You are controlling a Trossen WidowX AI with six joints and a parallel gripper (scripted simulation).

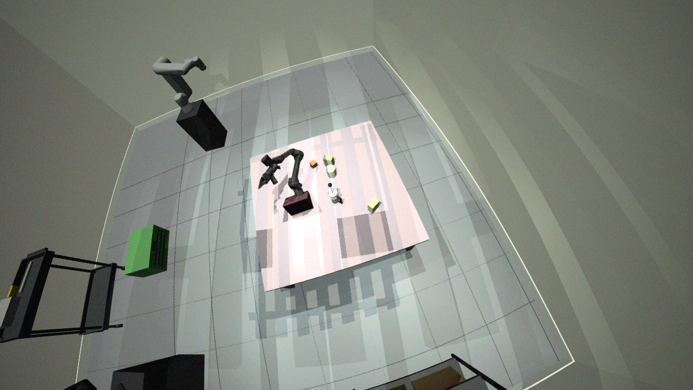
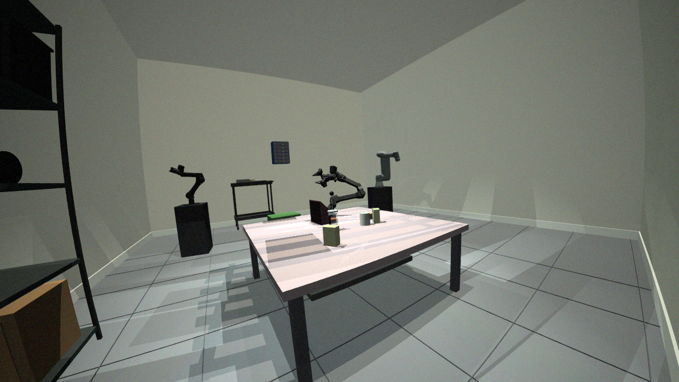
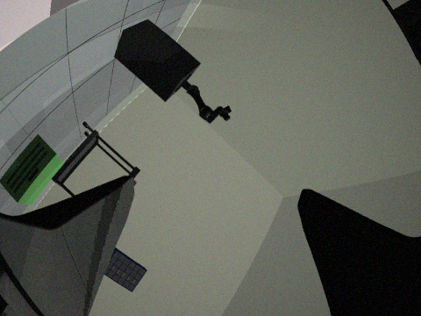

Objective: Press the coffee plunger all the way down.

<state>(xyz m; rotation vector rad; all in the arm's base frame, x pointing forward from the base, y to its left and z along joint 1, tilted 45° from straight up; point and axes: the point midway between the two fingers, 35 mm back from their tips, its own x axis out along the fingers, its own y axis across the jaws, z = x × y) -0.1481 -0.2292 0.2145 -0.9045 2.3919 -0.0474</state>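
Note:
The coffee press point(image 1: 333, 195) stands upright on the table point(image 1: 309, 261) point(image 2: 403, 237), with a dark handle at its side. Its black plunger knob point(image 1: 329, 184) point(image 2: 331, 193) stands above the lid on a thin rod, so the plunger is up. In the exterior view the press body is small and partly hidden. My gripper point(image 1: 267, 184) point(image 2: 315, 179) point(image 3: 219, 192) is open and empty, raised in the air on the far side of the arm's base from the press, well away from the knob. The wrist view does not show the press.
The arm's dark base block point(image 1: 298, 204) point(image 2: 318, 212) stands beside the press. A pale cylinder point(image 1: 331, 171) point(image 2: 364, 218), a yellow-green block point(image 1: 328, 158) point(image 2: 375, 215) and an orange cube point(image 1: 313, 163) stand beyond it. Another yellow-green block point(image 1: 373, 205) point(image 2: 331, 235) stands on the handle side.

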